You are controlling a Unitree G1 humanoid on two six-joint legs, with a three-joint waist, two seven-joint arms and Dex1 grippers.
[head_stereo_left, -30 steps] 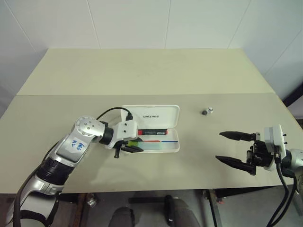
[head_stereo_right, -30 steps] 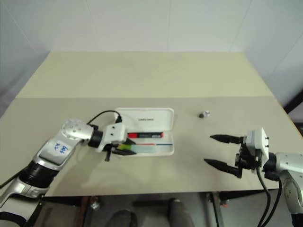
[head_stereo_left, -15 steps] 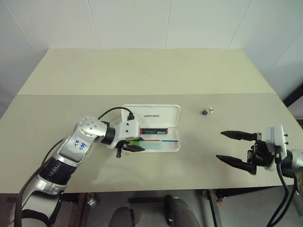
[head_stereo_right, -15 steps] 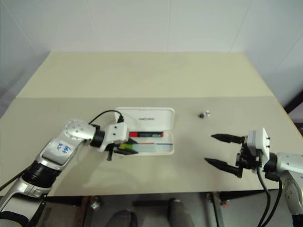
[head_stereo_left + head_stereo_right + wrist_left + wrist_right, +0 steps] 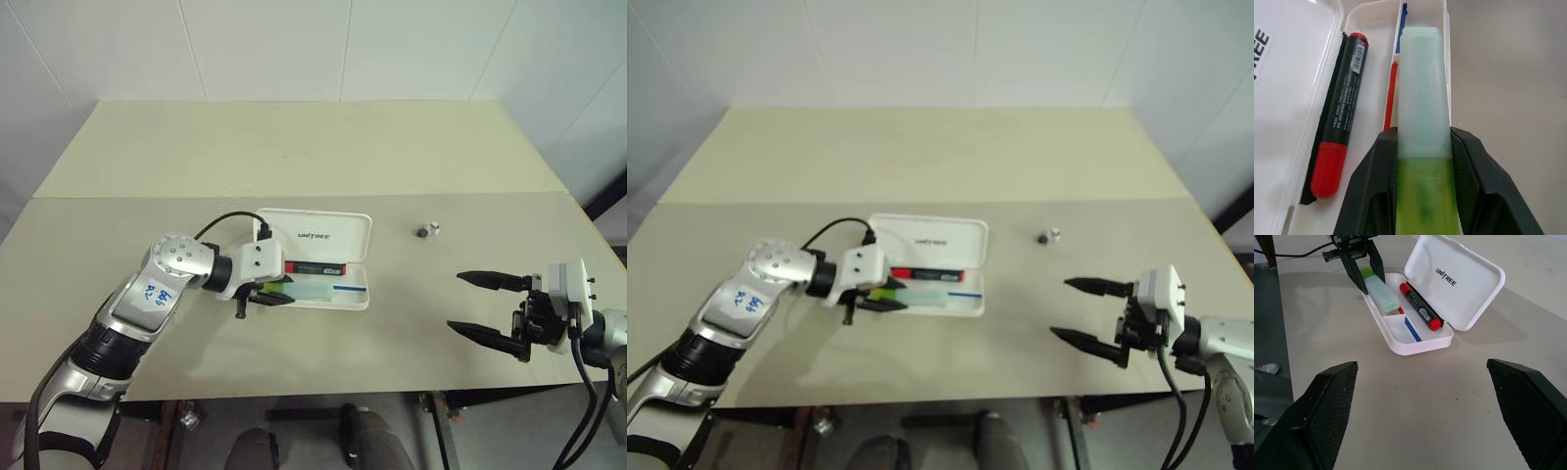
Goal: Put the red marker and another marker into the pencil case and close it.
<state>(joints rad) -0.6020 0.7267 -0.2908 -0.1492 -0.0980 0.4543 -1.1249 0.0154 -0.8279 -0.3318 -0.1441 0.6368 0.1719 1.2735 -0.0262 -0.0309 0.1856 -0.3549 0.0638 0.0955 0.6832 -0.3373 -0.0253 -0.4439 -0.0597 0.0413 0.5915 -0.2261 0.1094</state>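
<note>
So the tabletop [image 5: 294, 147] is a big pale beige slab with a seam running across it from left to right, and the far half of it is bare.

Sitting around the middle, just on the near side of that seam, is the pencil case [image 5: 315, 260]. It's white plastic with rounded corners, and it's lying open with the lid tipped back on the far side, dark logo text showing on the inside of the lid. The tray part has a thin red stripe and a thin blue stripe along the bottom.

My left hand [image 5: 272, 297] is at the left end of the case, and it's clamped around the green marker [image 5: 1421, 147], one black finger on each side of the darker green end. The pale, see-through end of the marker sticks out over the tray, along its near edge. I honestly can't tell if the marker is touching the tray floor or hanging just above it.

My right hand [image 5: 478, 306] is well off to the right, near the front edge of the tabletop, fingers spread wide with nothing between them.

The red marker [image 5: 1338, 117] is already in the tray, lying along the hinge side next to the lid. It has a black body and a red cap.

There's also a tiny dark and silvery thing [image 5: 427, 231] on the tabletop to the right of the case. Too small to make out.
</note>
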